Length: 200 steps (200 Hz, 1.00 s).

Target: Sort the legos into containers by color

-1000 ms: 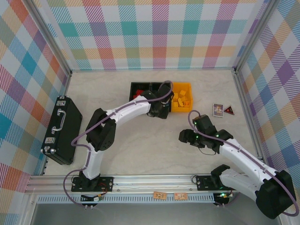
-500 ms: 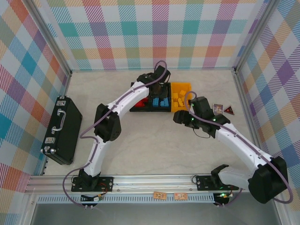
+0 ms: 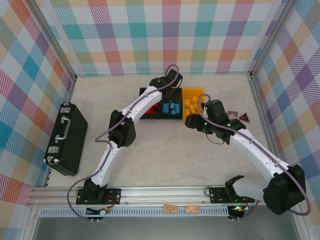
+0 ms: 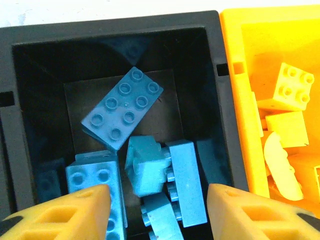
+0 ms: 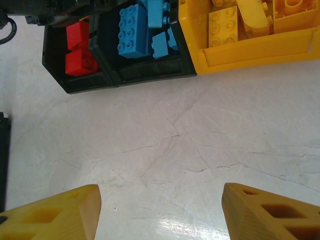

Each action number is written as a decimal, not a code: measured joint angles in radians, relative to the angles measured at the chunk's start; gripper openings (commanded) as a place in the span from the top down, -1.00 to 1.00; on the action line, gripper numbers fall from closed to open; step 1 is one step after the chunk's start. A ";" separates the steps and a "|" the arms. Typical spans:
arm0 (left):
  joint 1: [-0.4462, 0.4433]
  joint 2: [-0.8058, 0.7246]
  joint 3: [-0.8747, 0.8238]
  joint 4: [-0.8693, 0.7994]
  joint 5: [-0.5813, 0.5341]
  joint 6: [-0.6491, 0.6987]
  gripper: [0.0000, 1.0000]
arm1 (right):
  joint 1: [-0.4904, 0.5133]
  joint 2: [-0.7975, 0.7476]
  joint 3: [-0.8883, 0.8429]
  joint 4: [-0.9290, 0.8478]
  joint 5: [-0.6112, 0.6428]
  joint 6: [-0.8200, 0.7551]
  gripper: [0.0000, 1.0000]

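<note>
Now our left claw [image 4: 157,195] hangs open and empty over the blue legos [image 4: 122,116]; our open right claw [image 5: 160,192] came closer to them.

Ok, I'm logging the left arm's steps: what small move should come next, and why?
Probably lift the left end effector straight up: its jaws stand open and empty over the middle bin, and the blue bricks lie inside.

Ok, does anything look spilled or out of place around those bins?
Nothing much. In the bins, red bricks, blue bricks and yellow bricks are each kept apart, no colors mixed. The blue ones lie jumbled, some on edge, but inside the walls.
</note>
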 measured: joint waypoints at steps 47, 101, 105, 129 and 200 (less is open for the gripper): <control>-0.004 -0.054 -0.079 0.034 0.023 0.000 -0.10 | -0.014 -0.020 -0.016 -0.007 0.000 -0.001 -0.38; -0.009 -0.492 -0.631 0.250 0.029 0.003 -0.40 | -0.063 0.006 -0.003 -0.010 0.023 -0.065 -0.63; -0.010 -0.531 -0.672 0.268 0.024 0.002 -0.42 | -0.067 0.010 0.001 -0.010 0.024 -0.073 -0.65; 0.004 -0.724 -0.879 0.370 -0.008 0.006 -0.81 | -0.105 0.044 0.027 0.010 0.035 -0.104 -0.98; 0.142 -0.942 -1.223 0.481 -0.162 0.028 -0.99 | -0.163 0.135 0.078 0.066 0.264 -0.167 -0.98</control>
